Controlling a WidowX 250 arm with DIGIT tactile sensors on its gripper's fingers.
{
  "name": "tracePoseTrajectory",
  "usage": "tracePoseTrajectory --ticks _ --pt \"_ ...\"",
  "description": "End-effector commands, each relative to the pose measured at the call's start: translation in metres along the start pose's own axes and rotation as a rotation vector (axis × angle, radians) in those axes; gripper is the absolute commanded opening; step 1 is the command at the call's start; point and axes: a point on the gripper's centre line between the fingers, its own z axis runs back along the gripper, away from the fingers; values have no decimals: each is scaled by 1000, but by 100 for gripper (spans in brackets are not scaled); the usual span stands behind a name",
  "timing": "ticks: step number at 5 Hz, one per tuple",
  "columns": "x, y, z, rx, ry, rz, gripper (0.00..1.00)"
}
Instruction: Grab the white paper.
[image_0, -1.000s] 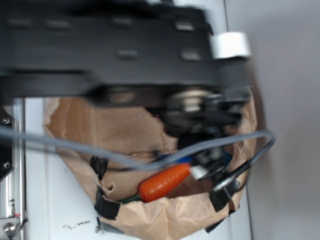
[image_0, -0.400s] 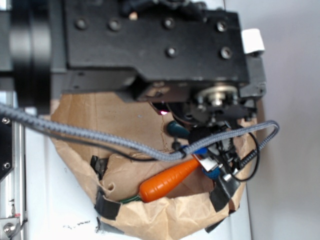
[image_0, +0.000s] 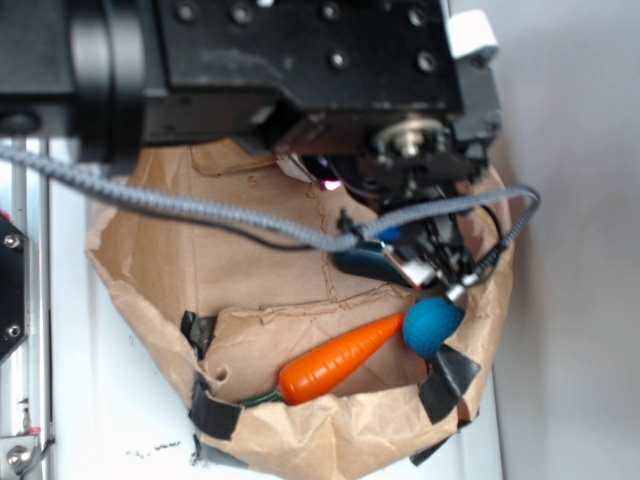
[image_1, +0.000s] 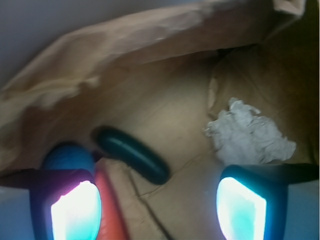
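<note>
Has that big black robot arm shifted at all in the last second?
Yes. Against the still orange plastic carrot, the black robot arm has risen toward the picture's top, uncovering the round blue ball.

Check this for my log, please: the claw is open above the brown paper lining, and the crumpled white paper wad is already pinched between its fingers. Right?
Not quite. The wrist view shows the claw open above the brown paper lining, but the crumpled white paper wad is not pinched: it lies on the lining beyond the right-hand finger, with nothing between the fingers.
</note>
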Motion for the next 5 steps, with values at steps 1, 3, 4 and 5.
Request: tracePoseTrajectory --ticks 1,3,4,5 --pt "10 30 -24 51 -10 23 100" --pt "25 33 -62 118 -137 109 100" --pt "34 34 -74 160 -196 159 100" --pt "29 36 -72 161 -223 142 100"
